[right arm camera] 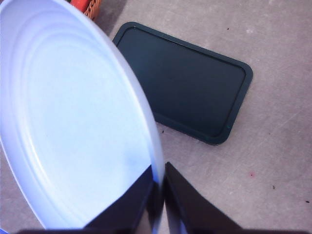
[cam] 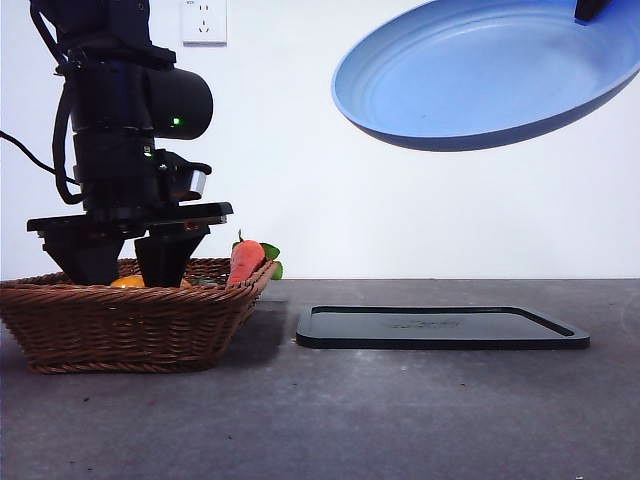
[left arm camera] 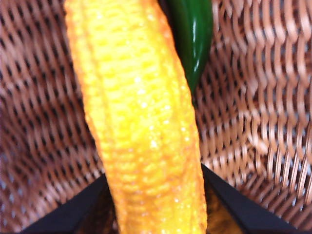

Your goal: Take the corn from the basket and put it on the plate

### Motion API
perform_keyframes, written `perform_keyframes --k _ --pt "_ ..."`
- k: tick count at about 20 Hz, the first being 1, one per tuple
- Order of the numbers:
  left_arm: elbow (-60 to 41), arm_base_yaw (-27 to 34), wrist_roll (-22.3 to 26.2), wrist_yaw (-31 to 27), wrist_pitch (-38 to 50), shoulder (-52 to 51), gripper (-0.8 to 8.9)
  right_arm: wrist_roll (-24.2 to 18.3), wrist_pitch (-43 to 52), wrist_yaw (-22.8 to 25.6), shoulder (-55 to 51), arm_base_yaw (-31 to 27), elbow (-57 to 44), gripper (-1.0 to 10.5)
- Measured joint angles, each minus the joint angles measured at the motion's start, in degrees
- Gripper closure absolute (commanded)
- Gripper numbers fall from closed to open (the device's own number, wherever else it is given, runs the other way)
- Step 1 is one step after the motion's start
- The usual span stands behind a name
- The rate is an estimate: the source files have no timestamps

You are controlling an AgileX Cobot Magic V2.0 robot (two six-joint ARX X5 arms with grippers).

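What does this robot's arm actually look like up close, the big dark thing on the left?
The left arm is a chunky stack of glossy black housings with a small green light, a silver collar and a black cable looping off its side. Its left gripper ends in two wedge-shaped black jaws. The right gripper has the same plain black, tapering jaws.

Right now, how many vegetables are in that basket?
3 show: the corn between the left fingers, a green pepper beside it, a carrot at the basket edge. More may be hidden.

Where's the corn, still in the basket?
In the basket: the corn lies on the wicker between the left gripper's jaws.
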Motion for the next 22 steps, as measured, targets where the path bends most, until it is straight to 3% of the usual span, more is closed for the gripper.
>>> perform_keyframes --k 6,11,18,22 --pt "1.0 0.3 0.0 0.0 -4.1 -5.7 7.04 0.0 0.0 0.0 0.0 0.0 0.0 9.4" --pt "1.2 -0.1 -0.7 0.0 -4.8 -17.2 7.03 1.2 1.7 -0.8 1.6 0.0 0.1 9.4" --pt "1.5 -5.5 -0.9 1.5 -4.9 -33.1 7.03 6.6 9.3 -12.3 13.1 1.0 0.1 9.4" --pt "1.7 -10.3 -1.1 3.3 -4.4 -33.3 7.03 10.5 12.8 -13.6 18.8 4.7 0.1 9.4"
